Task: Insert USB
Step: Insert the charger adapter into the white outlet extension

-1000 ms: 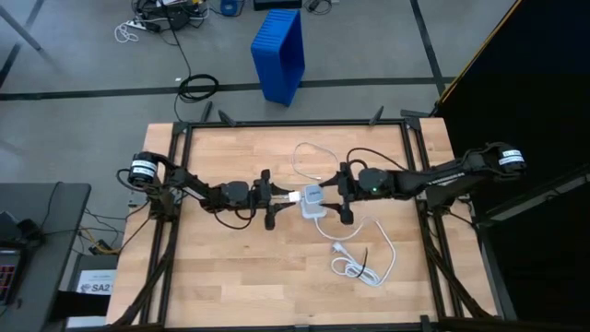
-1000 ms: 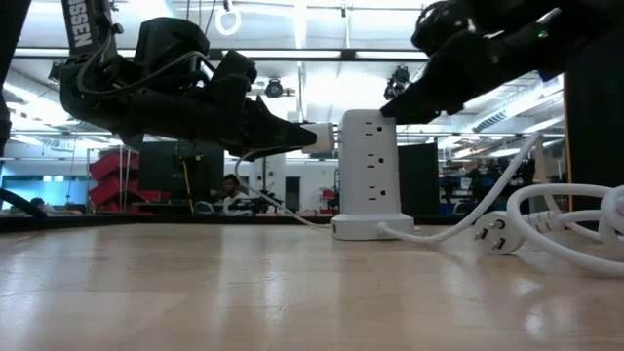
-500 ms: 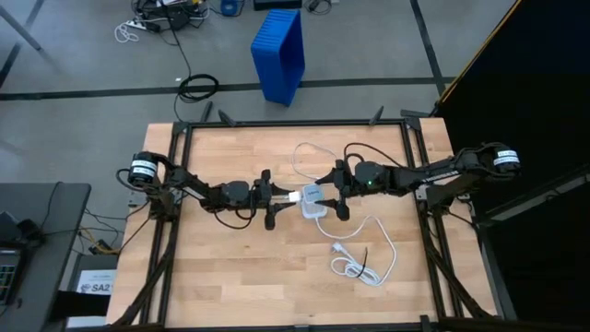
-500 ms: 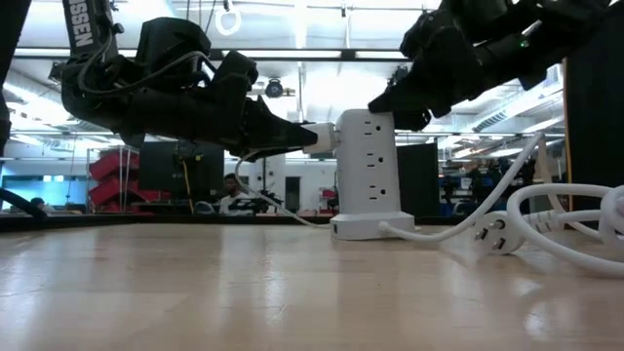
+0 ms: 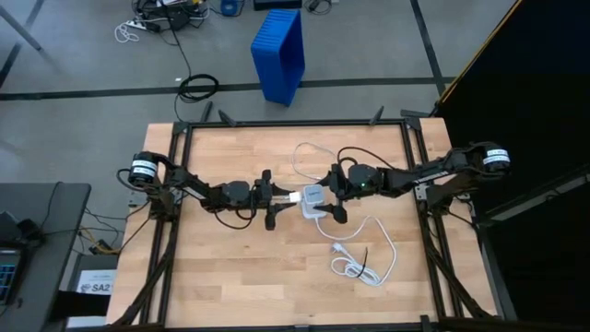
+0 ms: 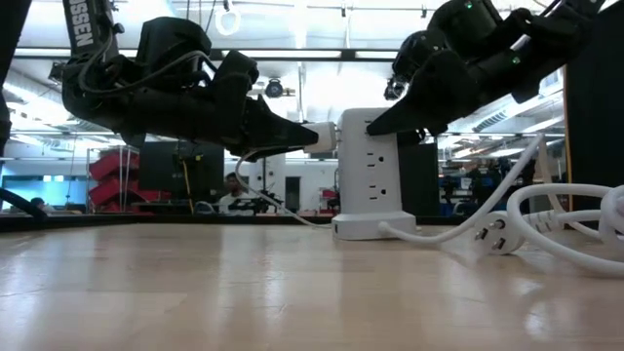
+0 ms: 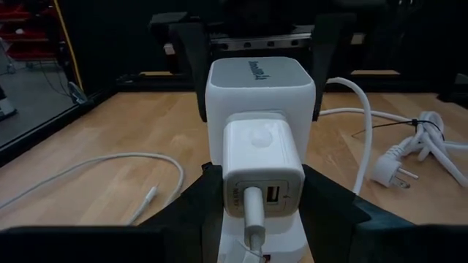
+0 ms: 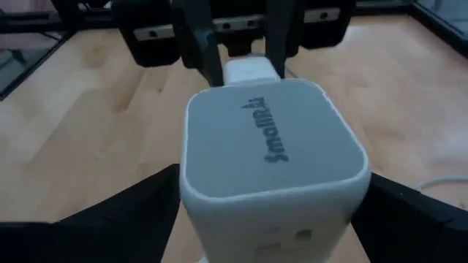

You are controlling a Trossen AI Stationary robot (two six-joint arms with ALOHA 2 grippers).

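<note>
A white power tower (image 5: 313, 198) (image 8: 270, 139) stands upright on its base at the table's middle. The white charger block (image 7: 262, 164) sticks into the tower's left face, clear of the wood. The USB plug (image 7: 252, 212) sits in the block's left port. Its thin white cable (image 5: 300, 157) (image 7: 110, 164) loops over the table toward the far side, and its free end (image 7: 150, 196) lies on the wood. My left gripper (image 5: 290, 196) is shut on the block. My right gripper (image 5: 324, 194) (image 8: 270, 212) is open, with its fingers on either side of the tower's top. My left gripper pinches the charger block by its two side faces (image 7: 228, 186), one finger (image 7: 201, 201) on each side. The fingers come level from the table's left. The block stays plugged into the tower (image 6: 366, 175), above the table. My right gripper reaches the tower's top from the right; I cannot tell whether its fingers (image 8: 146, 204) touch it.
The tower's thick white cord (image 5: 373, 254) lies coiled near the table's right near part, with its round plug (image 7: 384, 169) on the wood. A black frame (image 5: 295, 123) rims the table. A blue crate (image 5: 278, 53) stands on the floor beyond the far edge. Bare wood lies left and near.
My right gripper has moved toward the table's left and come over the tower's top, so that its open fingers now straddle it. The left gripper, the charger block and the USB plug have kept their places.
</note>
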